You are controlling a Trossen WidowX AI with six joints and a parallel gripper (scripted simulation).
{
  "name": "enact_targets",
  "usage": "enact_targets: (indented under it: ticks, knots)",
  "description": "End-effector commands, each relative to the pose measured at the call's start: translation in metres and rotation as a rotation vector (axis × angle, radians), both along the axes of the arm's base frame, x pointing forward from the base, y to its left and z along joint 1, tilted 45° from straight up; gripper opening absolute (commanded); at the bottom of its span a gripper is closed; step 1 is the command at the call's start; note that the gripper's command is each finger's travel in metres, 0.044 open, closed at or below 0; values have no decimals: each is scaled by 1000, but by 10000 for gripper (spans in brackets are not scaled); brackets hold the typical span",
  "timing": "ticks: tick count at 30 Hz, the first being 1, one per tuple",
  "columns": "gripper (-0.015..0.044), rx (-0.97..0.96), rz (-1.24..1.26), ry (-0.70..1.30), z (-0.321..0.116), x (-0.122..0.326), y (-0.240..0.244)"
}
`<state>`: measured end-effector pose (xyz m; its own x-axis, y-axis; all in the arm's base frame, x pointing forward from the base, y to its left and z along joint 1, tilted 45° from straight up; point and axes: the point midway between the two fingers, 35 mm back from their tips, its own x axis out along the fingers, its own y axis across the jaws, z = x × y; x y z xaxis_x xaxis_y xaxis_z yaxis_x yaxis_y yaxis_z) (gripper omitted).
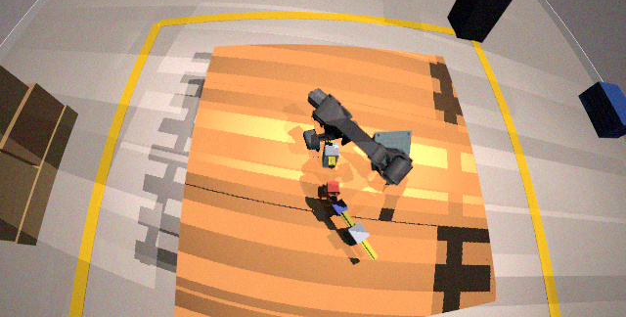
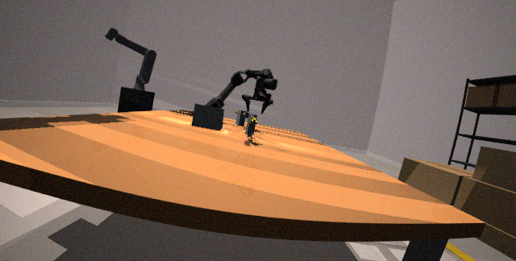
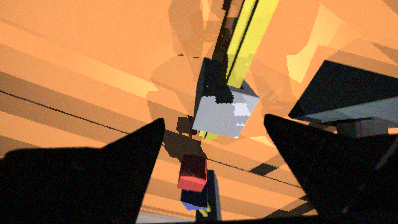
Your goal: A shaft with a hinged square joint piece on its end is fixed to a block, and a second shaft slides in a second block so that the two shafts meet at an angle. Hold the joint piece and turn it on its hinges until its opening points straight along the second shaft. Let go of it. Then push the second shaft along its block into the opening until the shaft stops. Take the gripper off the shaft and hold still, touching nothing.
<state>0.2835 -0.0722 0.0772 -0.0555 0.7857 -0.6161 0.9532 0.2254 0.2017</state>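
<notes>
My gripper (image 1: pixel 329 141) (image 2: pixel 255 111) (image 3: pixel 214 120) is open and empty, its fingertips apart above the second block. That block (image 1: pixel 332 150) (image 3: pixel 225 116) has a pale top. The yellow second shaft (image 3: pixel 252 40) runs through it, and a short end sticks out towards the joint. The red joint piece (image 1: pixel 333 188) (image 3: pixel 193 172) lies beyond a gap, roughly in line with this shaft; its opening cannot be made out. A blue part (image 1: pixel 339 207) (image 3: pixel 195 199) joins it to the yellow first shaft (image 1: pixel 369 249), which passes at an angle through the first block (image 1: pixel 359 233).
The arm's base (image 1: pixel 402 138) (image 2: pixel 207 117) stands on the wooden table (image 1: pixel 245 258) (image 2: pixel 161 164) beside the blocks, and also shows at the right of the wrist view (image 3: pixel 350 95). Another arm (image 2: pixel 147 65) stands behind the table. Brown boxes (image 1: pixel 29 160) (image 2: pixel 435 172) are off the table.
</notes>
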Motion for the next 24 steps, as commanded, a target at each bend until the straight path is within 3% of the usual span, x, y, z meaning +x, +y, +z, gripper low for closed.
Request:
enact_targets:
  ticks: [1, 24]
  knots:
    - [440, -17, 80, -109, -8, 5, -17]
    - [440, -62, 600, -685, -71, 7, -113]
